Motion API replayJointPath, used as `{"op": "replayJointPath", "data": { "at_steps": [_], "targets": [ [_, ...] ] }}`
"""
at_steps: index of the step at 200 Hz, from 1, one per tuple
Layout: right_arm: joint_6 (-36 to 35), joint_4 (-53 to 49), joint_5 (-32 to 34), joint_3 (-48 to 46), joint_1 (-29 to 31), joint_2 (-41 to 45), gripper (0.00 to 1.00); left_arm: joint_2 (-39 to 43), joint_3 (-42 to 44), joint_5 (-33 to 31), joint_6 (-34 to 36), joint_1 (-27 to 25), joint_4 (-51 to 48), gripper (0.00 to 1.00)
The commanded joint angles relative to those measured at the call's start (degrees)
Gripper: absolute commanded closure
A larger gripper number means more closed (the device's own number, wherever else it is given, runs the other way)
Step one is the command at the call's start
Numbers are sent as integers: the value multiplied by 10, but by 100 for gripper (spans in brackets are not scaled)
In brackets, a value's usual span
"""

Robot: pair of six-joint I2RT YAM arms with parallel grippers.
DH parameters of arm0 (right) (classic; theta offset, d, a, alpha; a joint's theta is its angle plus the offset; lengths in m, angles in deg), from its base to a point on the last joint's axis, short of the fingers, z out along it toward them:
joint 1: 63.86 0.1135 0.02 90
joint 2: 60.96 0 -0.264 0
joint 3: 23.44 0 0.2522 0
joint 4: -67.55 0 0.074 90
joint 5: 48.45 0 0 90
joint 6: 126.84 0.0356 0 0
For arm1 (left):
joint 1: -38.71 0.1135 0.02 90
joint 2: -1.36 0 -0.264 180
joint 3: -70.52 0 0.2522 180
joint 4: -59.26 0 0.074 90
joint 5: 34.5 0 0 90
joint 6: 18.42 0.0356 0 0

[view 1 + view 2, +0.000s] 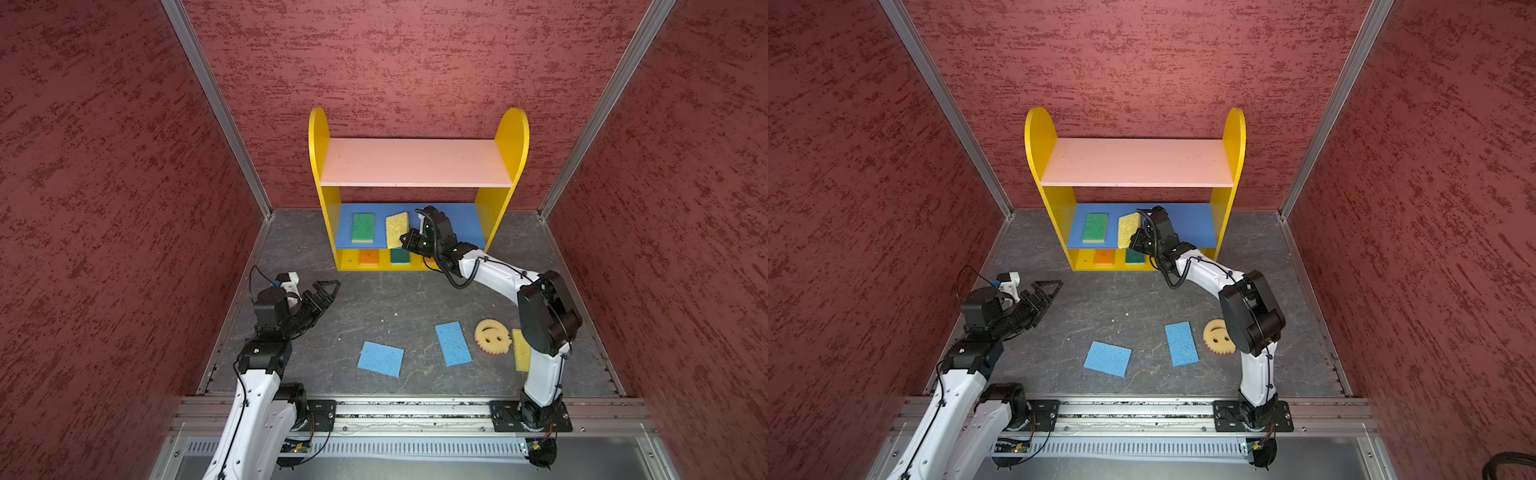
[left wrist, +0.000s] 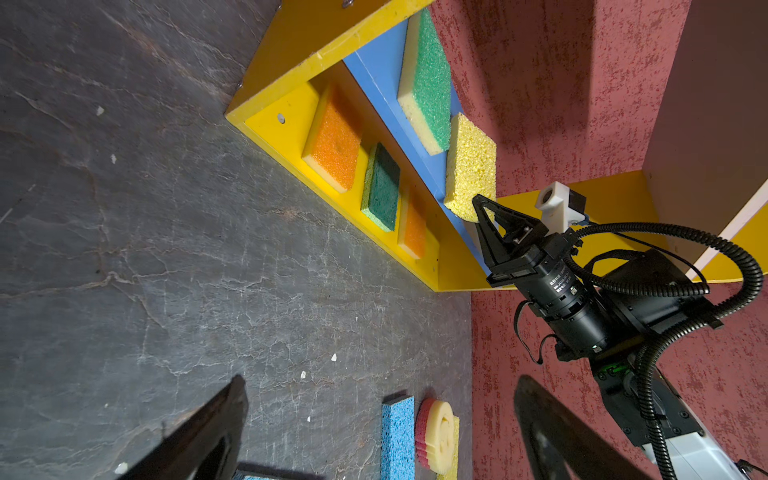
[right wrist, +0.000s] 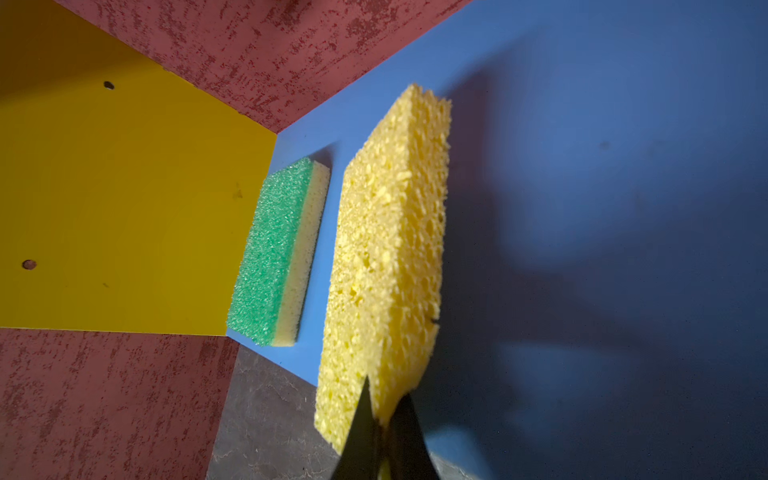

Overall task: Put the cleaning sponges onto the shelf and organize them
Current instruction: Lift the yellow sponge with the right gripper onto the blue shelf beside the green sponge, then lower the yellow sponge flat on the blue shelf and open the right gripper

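Over blue board [image 1: 465, 226]: right claw [image 1: 405, 241] pinches yellow sponge [image 1: 397, 227] by corner, tilted. Risk: on release it flops onto green sponge [image 1: 363, 227]. Left claw [image 1: 328, 291] spread.

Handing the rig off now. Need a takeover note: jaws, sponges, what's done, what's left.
Right gripper: jaws shut on a yellow sponge, held tilted over the blue board, beside the green sponge.
Left gripper: open, empty, above the floor at the left.
Done: green sponge on the blue board. Orange sponge, dark green sponge and second orange sponge on the bottom board.
Left: set the held sponge down. Then shelve, from the floor, blue sponge, second blue sponge, smiley sponge and floor yellow sponge, which is half hidden behind the right arm. Nothing on the pink board.
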Motion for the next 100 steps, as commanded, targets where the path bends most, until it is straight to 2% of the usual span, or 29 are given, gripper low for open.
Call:
{"op": "replayJointPath", "data": {
  "at_steps": [1, 37, 100],
  "targets": [
    [-6, -23, 26, 23, -4, -16, 100, 2, 7, 12, 12, 6, -1, 1],
    [-15, -34, 47, 37, -4, -30, 100, 0, 7, 14, 12, 10, -2, 0],
    [-8, -25, 45, 39, -4, -43, 99, -1, 5, 18, 12, 15, -2, 1]
  ]
}}
